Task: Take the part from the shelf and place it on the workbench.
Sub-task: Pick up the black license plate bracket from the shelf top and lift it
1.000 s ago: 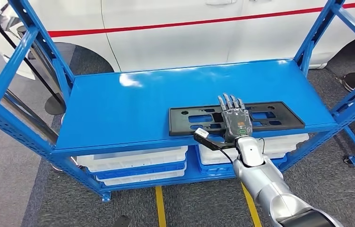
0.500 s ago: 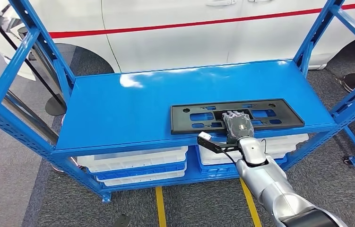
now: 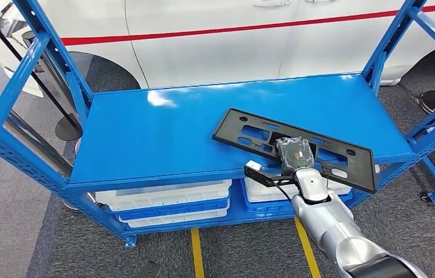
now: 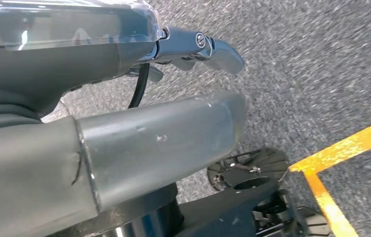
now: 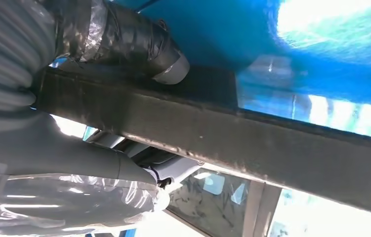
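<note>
the right robot hand grips the near edge of the black part, which sits skewed on the blue shelf, 1 end jutting past the front lip.

Right arm – silver segmented shell, black cable at the wrist. Right hand: dark back, green marking. Left hand – grey thumb, screwed metal fingertip.

Ahead of me, a blue steel shelf rack stands on grey carpet floor marked with yellow lines, white bins on its lower tier, a white car with a red stripe behind.
</note>
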`<action>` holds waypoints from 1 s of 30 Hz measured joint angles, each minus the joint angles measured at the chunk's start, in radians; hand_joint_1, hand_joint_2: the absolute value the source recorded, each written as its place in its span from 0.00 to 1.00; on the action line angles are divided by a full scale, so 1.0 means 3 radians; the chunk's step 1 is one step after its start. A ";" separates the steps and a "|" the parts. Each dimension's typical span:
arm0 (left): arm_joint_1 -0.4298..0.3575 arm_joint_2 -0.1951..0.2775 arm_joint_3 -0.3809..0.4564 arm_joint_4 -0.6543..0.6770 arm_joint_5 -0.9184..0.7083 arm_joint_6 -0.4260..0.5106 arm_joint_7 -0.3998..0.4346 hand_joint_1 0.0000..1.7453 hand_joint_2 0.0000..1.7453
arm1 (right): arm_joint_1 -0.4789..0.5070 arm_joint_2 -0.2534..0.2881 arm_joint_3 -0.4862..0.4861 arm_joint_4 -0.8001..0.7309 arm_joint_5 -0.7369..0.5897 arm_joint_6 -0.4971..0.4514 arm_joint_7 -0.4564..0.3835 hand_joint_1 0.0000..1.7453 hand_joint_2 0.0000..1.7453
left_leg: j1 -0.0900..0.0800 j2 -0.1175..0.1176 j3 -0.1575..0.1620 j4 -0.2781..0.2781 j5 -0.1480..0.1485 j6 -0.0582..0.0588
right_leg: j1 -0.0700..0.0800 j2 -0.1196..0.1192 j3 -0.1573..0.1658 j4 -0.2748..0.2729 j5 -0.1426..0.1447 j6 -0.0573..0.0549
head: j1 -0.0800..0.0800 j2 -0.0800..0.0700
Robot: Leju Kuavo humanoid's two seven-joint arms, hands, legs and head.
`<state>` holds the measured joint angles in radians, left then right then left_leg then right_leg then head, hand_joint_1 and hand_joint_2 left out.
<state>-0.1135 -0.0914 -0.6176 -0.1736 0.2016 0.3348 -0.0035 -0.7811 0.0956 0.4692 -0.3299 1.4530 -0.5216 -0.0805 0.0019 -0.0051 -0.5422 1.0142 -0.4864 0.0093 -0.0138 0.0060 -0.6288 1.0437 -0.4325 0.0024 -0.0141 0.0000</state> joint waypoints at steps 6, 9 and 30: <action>-0.0002 -0.0001 0.0000 0.0000 -0.0016 0.0051 -0.0079 0.00 1.00 | 0.0001 -0.0019 0.0000 0.0000 -0.0001 -0.0026 0.0008 1.00 1.00 | 0.0000 0.0000 0.0000 0.0000 -0.0001 0.0001 | -0.0001 0.0000 0.0000 -0.0001 0.0000 0.0000 | 0.0000 0.0000; -0.0005 -0.0001 0.0000 0.0000 -0.0041 0.0079 -0.0087 0.00 1.00 | 0.0005 -0.0033 0.0000 0.0000 0.0000 -0.0052 0.0014 1.00 1.00 | 0.0000 0.0000 0.0000 0.0000 -0.0001 0.0001 | -0.0001 0.0000 0.0000 -0.0001 0.0000 0.0000 | 0.0000 0.0000; -0.0018 -0.0019 -0.0008 0.0000 -0.0093 0.0295 -0.0056 0.00 1.00 | 0.0042 -0.0092 0.0027 0.0000 0.0043 -0.0214 0.0092 1.00 1.00 | 0.0000 0.0000 -0.0001 0.0000 -0.0001 0.0001 | -0.0002 0.0000 0.0000 -0.0001 0.0001 0.0001 | 0.0000 0.0000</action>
<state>-0.1191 -0.0972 -0.6199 -0.1736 0.1739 0.4233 -0.0204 -0.7686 0.0679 0.4772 -0.3300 1.4660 -0.5857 -0.0530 0.0019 -0.0052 -0.5424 1.0143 -0.4866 0.0095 -0.0144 0.0059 -0.6288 1.0433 -0.4323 0.0028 -0.0141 0.0000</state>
